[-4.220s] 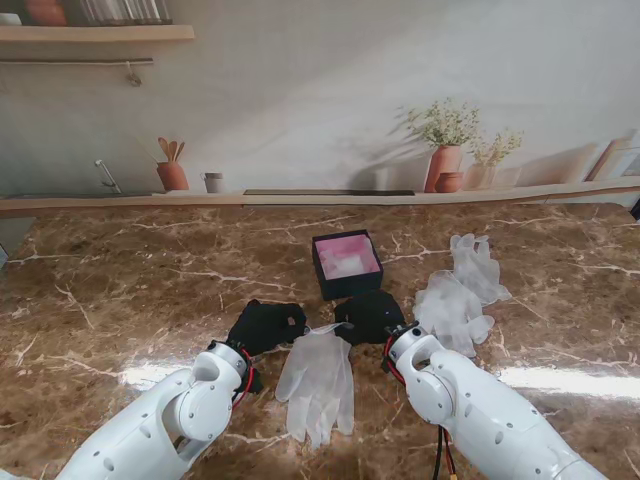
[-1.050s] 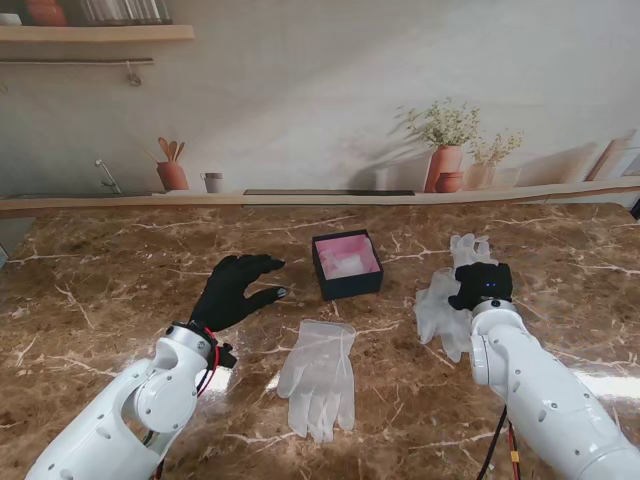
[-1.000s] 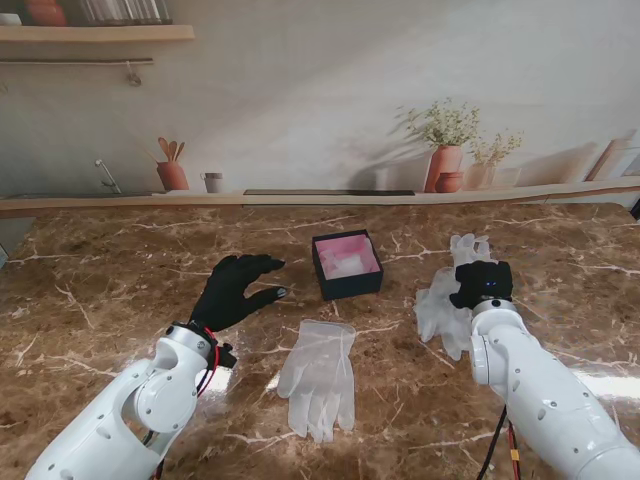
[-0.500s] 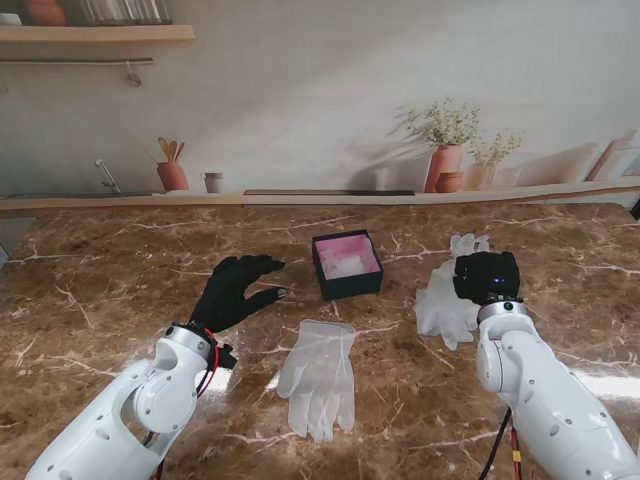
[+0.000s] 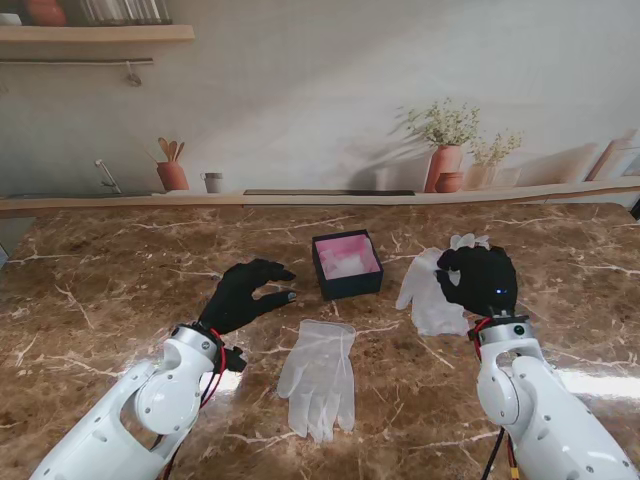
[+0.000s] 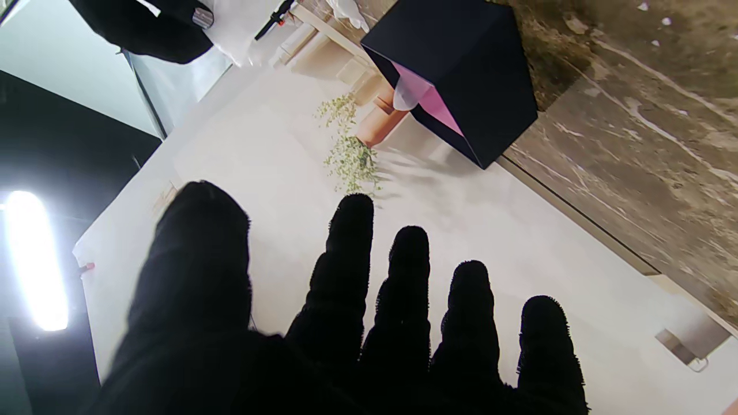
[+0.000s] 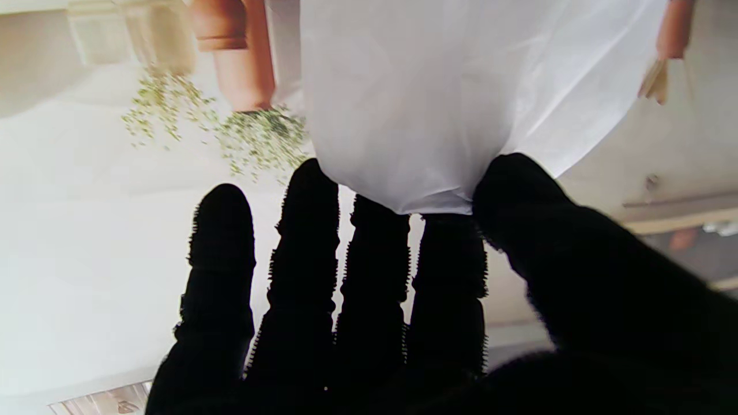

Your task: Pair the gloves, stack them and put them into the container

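I see my right hand (image 7: 403,323) in its black cover pinching the edge of a white glove (image 7: 438,98) between thumb and fingers (image 7: 444,271); blurred potted plants (image 7: 230,75) stand behind.

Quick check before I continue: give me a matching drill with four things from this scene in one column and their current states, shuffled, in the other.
Things:
1. right robot hand
2. left robot hand
3. flat glove
4. box

States:
A. lying spread on the marble, nothing touching it
B. open-topped, pink inside
C. pinching a white glove between thumb and fingers
D. fingers apart, holding nothing

Pairs: 1-C, 2-D, 3-A, 4-B
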Robot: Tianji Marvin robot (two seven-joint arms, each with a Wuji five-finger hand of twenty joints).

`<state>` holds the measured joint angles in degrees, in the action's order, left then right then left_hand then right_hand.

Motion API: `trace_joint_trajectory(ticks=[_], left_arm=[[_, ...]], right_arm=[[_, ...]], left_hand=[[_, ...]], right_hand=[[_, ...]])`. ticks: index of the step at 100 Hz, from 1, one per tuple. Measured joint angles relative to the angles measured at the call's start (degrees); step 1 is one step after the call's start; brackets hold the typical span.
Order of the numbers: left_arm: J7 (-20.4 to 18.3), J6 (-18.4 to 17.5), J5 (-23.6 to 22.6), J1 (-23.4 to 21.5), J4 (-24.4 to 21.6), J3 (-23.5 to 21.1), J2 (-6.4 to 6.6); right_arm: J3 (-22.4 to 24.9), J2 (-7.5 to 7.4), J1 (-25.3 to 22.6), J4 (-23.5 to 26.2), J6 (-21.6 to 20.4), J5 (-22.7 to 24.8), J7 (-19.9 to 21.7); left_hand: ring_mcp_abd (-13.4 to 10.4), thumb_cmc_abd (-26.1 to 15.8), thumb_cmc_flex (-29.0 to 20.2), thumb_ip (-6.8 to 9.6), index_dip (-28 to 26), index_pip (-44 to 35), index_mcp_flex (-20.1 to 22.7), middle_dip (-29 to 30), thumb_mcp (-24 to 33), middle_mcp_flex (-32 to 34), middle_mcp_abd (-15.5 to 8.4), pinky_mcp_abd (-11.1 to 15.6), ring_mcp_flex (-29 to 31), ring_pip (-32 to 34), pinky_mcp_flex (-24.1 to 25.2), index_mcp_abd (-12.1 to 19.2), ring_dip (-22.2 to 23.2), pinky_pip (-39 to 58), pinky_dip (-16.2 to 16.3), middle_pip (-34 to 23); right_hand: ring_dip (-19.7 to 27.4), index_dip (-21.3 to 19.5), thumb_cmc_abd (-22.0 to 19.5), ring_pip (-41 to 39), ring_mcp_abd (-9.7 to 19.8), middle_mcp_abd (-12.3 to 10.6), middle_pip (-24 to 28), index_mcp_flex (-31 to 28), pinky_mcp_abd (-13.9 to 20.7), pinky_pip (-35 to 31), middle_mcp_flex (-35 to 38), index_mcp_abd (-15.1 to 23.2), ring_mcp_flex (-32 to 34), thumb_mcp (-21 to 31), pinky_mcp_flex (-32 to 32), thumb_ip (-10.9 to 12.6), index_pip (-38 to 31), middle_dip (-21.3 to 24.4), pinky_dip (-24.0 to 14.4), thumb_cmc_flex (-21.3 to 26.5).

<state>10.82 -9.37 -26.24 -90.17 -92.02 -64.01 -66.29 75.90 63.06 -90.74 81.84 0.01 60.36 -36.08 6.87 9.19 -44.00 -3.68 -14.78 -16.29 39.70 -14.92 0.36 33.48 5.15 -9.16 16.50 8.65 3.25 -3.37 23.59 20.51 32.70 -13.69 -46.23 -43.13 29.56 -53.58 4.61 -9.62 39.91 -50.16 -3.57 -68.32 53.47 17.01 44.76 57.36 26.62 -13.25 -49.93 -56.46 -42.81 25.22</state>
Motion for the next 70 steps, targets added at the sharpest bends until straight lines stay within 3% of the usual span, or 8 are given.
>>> trace_joint_trajectory(ticks=[17, 36, 49, 51, 57, 60, 67, 70], left_arm=[[-5.0, 2.0, 6.9, -0.2, -3.3, 0.0, 0.18], [-6.6, 3.6, 7.0, -0.2, -5.3, 0.4, 0.43], [-8.3, 4.4, 9.9, -0.2, -6.3, 0.1, 0.45], [-8.5, 4.5, 9.9, -0.3, -6.5, 0.0, 0.45], [-8.6, 4.8, 8.8, -0.5, -6.9, -0.5, 0.45], [-8.5, 4.9, 7.8, -0.6, -7.0, -0.8, 0.45], [-8.0, 5.2, 6.5, -0.8, -7.1, -1.3, 0.45], [-7.8, 5.3, 6.2, -0.9, -7.1, -1.5, 0.45]], right_arm=[[-0.9, 0.33, -3.3, 5.3, -2.6, 0.5, -2.8], [-2.9, 0.62, -5.1, 9.3, -6.2, 1.7, -6.2], [-3.7, 1.04, -5.9, 10.9, -12.0, 1.0, -7.2], [-3.8, 1.1, -6.0, 11.1, -12.8, 0.9, -7.5], [-4.0, 1.31, -6.3, 11.6, -14.6, 0.5, -8.1], [-4.0, 1.44, -6.4, 11.9, -15.4, 0.0, -8.2], [-4.1, 1.87, -6.6, 12.4, -19.0, -2.9, -8.3], [-4.1, 2.1, -6.7, 12.6, -20.8, -4.5, -8.2]], left_hand=[[1.1, 0.4, 0.0, 0.0, 0.0, -0.6, 1.1, -1.4, 0.0, 1.4, 0.2, -0.8, 0.2, 0.4, 0.2, -1.3, 1.5, 1.5, 1.4, -0.2], [1.3, 0.4, 1.1, 0.0, -0.1, -0.8, 2.7, -2.3, 0.0, 1.9, 0.6, -1.3, 0.3, 0.4, 0.8, -1.3, 2.5, 1.6, 2.0, -0.2], [2.3, -2.0, -4.7, 0.03, -0.6, -1.0, 2.7, -2.3, 0.1, 2.0, 0.7, -1.4, 0.3, 0.9, 0.9, -0.6, 3.0, 1.6, 2.6, -0.2], [2.3, -2.0, -5.1, 0.03, -0.7, -1.0, 2.7, -2.4, 2.7, 2.0, 0.7, -1.4, 0.3, 0.9, 0.9, -0.5, 3.0, 1.6, 3.4, -0.2], [2.3, 1.1, -1.3, -0.03, -2.0, -1.1, 2.7, -2.4, 20.0, 2.0, 0.7, -1.4, 1.5, 1.2, 0.9, 0.3, 3.1, 1.5, 5.5, -0.2], [2.3, 2.5, -1.9, -0.19, -2.1, -1.1, 2.7, -2.4, 27.1, 2.0, 0.7, -1.4, 1.6, 1.2, 0.9, 0.9, 3.2, 1.5, 5.6, -0.2], [2.3, 5.8, -3.2, -2.3, -2.1, -2.0, 2.7, -2.4, 34.3, 2.0, 0.7, -1.4, 1.7, 1.6, 0.9, 2.0, 3.6, 1.6, 6.4, -0.2], [2.3, 5.9, -4.0, -2.31, -2.1, -2.0, 2.7, -2.5, 35.2, 2.0, 0.6, -1.4, 1.7, 1.6, 0.9, 2.4, 3.7, 2.1, 6.5, -0.2]], right_hand=[[0.0, -0.6, 0.0, -0.1, 0.0, 0.0, 0.1, 0.0, 0.0, -0.2, 0.0, 0.0, 0.0, 0.0, 0.4, 0.0, 0.0, 0.0, 0.0, 0.0], [0.0, -0.8, 0.0, -0.3, 0.5, 0.0, 0.1, 0.0, 0.0, -0.6, 0.1, 0.0, 1.2, 0.0, 0.7, 0.0, 0.1, 0.0, 0.0, 0.0], [0.0, -0.8, 0.0, -0.3, 0.5, 0.0, 0.3, -0.1, 0.0, -0.6, 0.7, -0.1, 1.2, 0.0, 1.1, 0.0, 0.1, 0.0, 0.0, 0.0], [0.0, -0.8, 0.0, -0.3, 0.5, 0.0, 0.3, -0.1, 0.0, -0.6, 0.7, -0.1, 1.2, 0.0, 1.1, 0.0, 0.1, 0.0, 0.0, 0.0], [0.0, -0.8, 0.0, -0.3, 0.5, 0.0, 0.3, -0.1, 0.0, -0.6, 0.7, -0.1, 1.2, 0.0, 1.2, 0.0, 0.3, 0.0, 0.0, 0.0], [0.0, -0.8, 0.0, -0.3, 0.5, 0.0, 0.3, -0.1, 0.0, -0.6, 0.7, -0.1, 1.2, 0.1, 1.2, 0.0, 0.5, 0.0, 0.0, 0.0], [0.0, -0.8, 0.0, -0.3, 0.5, 0.0, 0.3, -0.5, 0.0, -0.6, 1.3, -0.5, 1.2, 0.5, 1.2, 0.0, 0.5, 0.0, 0.0, 0.0], [0.0, -0.8, 0.0, -0.3, 0.5, 0.0, 0.3, -0.7, 0.0, -0.6, 1.3, -0.5, 1.2, 0.5, 1.2, 0.0, 0.6, 0.0, 0.0, 0.0]])
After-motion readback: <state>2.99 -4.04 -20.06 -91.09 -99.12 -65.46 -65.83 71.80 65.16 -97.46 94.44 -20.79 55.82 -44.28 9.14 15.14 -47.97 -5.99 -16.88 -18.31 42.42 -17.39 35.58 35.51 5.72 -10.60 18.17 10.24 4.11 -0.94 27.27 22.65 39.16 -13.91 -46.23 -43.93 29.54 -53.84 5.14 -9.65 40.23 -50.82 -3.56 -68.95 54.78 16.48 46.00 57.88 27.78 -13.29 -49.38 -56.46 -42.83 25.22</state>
